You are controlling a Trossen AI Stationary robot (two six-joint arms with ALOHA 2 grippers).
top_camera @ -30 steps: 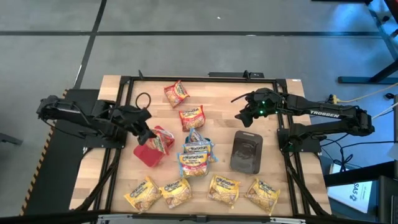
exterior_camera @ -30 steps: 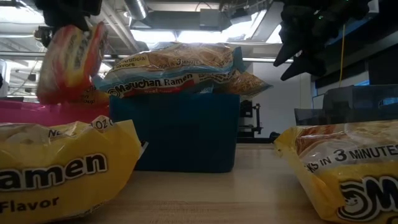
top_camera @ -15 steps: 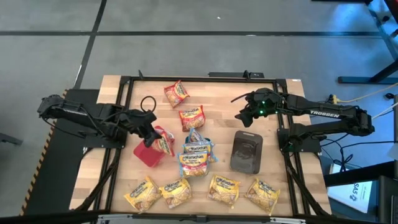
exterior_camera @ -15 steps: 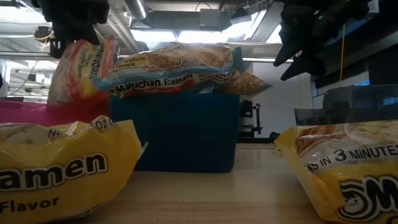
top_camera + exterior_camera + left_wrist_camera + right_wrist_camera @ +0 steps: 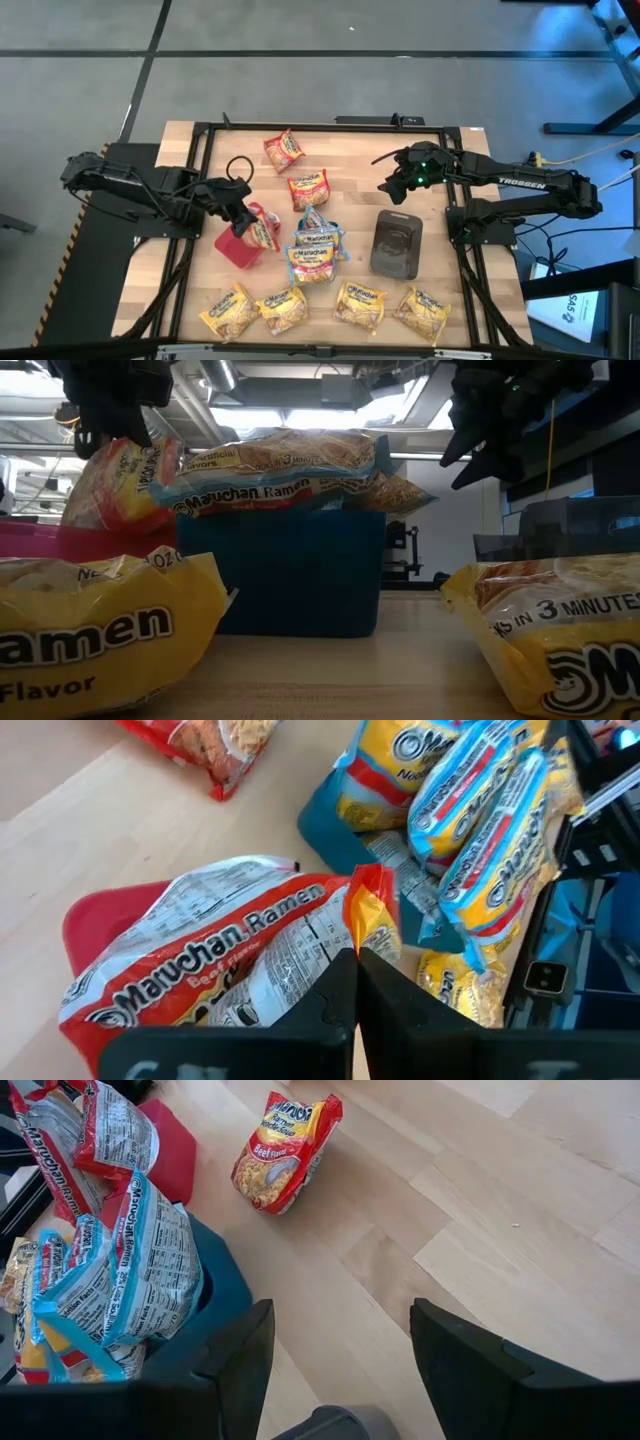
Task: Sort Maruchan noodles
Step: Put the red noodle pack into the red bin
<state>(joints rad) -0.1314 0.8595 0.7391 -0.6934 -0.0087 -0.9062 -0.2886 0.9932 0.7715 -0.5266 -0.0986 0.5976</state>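
My left gripper (image 5: 240,212) is shut on a red Maruchan packet (image 5: 220,955) over the flat red tray (image 5: 232,250). In the low view the packet (image 5: 120,480) leans with its lower end behind the tray's rim (image 5: 40,540). Blue-edged packets (image 5: 315,250) are piled on the teal tray (image 5: 290,570). Two more red packets (image 5: 283,150) (image 5: 308,188) lie on the wood farther back. My right gripper (image 5: 388,186) hangs open above bare wood at the far right and holds nothing. My left gripper pinches the red packet's crimped end seam (image 5: 368,925) between its two fingers. The fingers slant down at it from the table's left side. The packet is tilted over the red tray; whether its lower end rests on the tray is hidden by the rim.
Several yellow packets (image 5: 290,310) lie in a row along the near edge. A dark grey tray (image 5: 397,243) sits right of the teal one. Bare wood lies under my right gripper (image 5: 342,1330) and at the far right.
My left gripper has sunk toward the red tray and drifted a little toward the teal tray, still shut. The red packet has come down with it and leans over more, its lower end now behind the tray's rim.
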